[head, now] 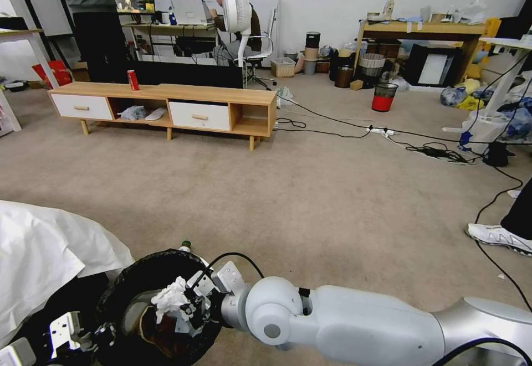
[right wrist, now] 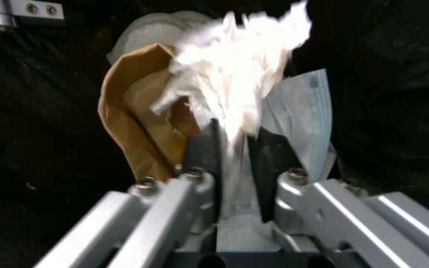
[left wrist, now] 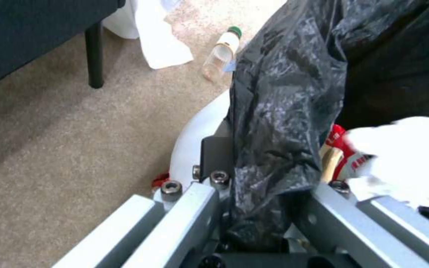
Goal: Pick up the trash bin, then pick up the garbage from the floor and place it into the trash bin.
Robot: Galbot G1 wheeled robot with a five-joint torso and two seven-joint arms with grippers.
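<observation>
The trash bin (head: 119,291), lined with a crinkled black bag, sits at the bottom left of the head view. My left gripper (left wrist: 264,160) is shut on its white rim (left wrist: 194,134) and the bag. Over the bin's mouth, my right gripper (right wrist: 234,149) is opening on a crumpled white tissue (right wrist: 234,74), also seen as the tissue (head: 169,298). Inside the bin lie some crumpled tan paper, a pale blue mask (right wrist: 304,115) and a red-white packet (left wrist: 343,150). A clear bottle with a green cap (left wrist: 222,52) lies on the carpet just beyond the bin.
A white sheet (head: 44,255) drapes over furniture at my left, with a dark leg (left wrist: 94,56) beside it. A low wooden cabinet (head: 166,106) with an upright red can (head: 133,80) stands ahead. Cables (head: 432,150) and a person's shoe (head: 499,237) are on the right.
</observation>
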